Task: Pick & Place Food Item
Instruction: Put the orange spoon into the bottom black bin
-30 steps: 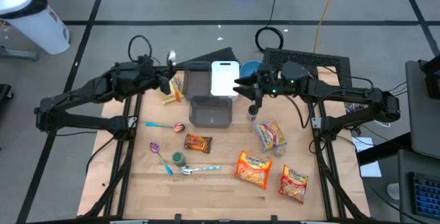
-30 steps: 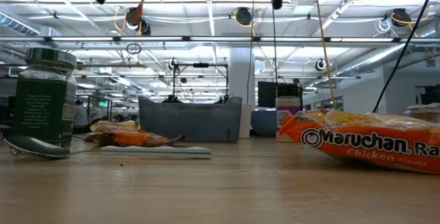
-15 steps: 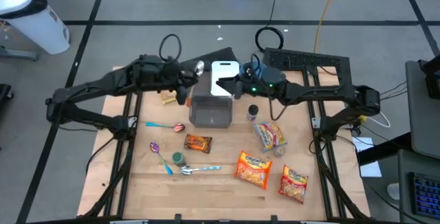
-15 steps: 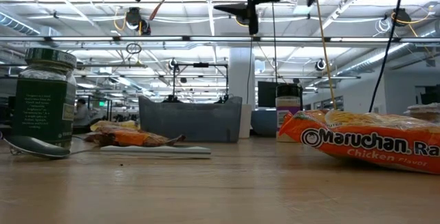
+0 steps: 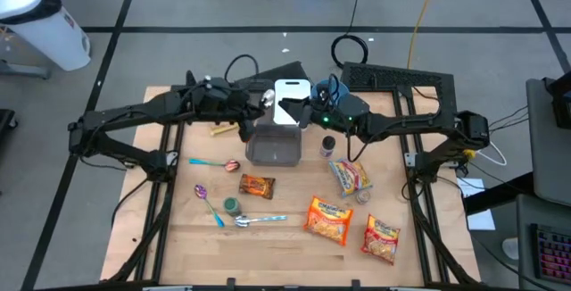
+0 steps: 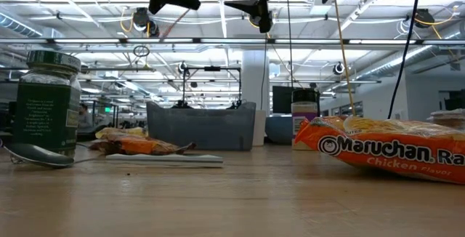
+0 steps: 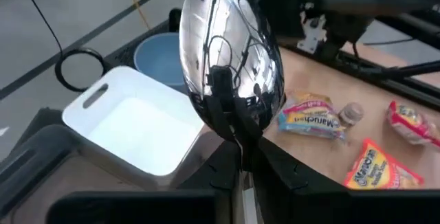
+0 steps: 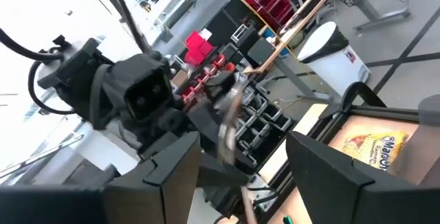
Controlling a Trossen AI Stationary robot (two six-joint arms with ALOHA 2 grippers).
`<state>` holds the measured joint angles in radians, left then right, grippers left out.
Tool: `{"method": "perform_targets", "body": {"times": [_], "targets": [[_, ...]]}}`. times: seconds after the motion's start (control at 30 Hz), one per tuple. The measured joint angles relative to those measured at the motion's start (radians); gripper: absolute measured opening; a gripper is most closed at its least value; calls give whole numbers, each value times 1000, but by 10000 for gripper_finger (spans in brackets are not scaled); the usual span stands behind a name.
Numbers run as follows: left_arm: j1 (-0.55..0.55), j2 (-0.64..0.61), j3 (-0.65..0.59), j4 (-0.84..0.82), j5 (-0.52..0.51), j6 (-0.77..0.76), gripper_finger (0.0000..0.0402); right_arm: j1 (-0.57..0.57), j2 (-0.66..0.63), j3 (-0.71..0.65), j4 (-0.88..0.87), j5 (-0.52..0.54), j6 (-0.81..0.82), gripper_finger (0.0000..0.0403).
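My left gripper [image 5: 254,105] is high over the table's far middle, above the grey bin [image 5: 274,145], shut on a shiny metal spoon [image 7: 230,59]. My right gripper [image 5: 288,111] is open and empty, level, facing the left gripper from the right, over the white bin [image 5: 293,95]; its wrist view shows the spoon [image 8: 229,122] ahead of its fingers. Ramen packets [image 5: 328,218] [image 5: 381,237] [image 5: 351,175] and an orange snack pack [image 5: 257,185] lie flat on the table. My left gripper pinches the spoon's handle [image 7: 240,159] between its two fingers, just behind the bowl. The spoon runs along the fingers and sticks out ahead of them, its bowl [image 7: 230,59] forward. It is lifted clear, high above the bins.
A blue bowl [image 5: 326,87] stands right of the white bin. A spice jar [image 5: 327,144] stands right of the grey bin. A green jar [image 5: 231,205], three more spoons [image 5: 212,162] [image 5: 207,200] [image 5: 259,220] and a yellow item [image 5: 223,130] lie on the left half.
My left gripper has carried the spoon toward the table's right, from beside the yellow item to over the grey bin. My right gripper has gone toward the table's left, from over the spice jar to over the white bin, and now faces the spoon.
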<state>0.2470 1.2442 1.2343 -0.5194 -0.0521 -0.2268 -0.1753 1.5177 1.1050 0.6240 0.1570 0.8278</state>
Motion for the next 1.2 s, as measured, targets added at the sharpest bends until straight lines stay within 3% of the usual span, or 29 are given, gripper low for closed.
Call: {"method": "perform_targets", "body": {"times": [0.2,0.5,0.7,0.97,1.2], "targets": [[-19,55,0,31,8,-3,11,0,0,0,-9,-2,-2,210],[-41,64,0,69,9,-23,37,0,-1,0,-33,-3,-10,210],[-41,64,0,81,19,-23,10,0,-1,0,-41,-5,-28,204],[-41,64,0,106,21,-21,33,0,-1,0,-42,-32,-32,123],[-41,64,0,105,35,4,8,0,-1,0,-30,-32,-59,56]]}}
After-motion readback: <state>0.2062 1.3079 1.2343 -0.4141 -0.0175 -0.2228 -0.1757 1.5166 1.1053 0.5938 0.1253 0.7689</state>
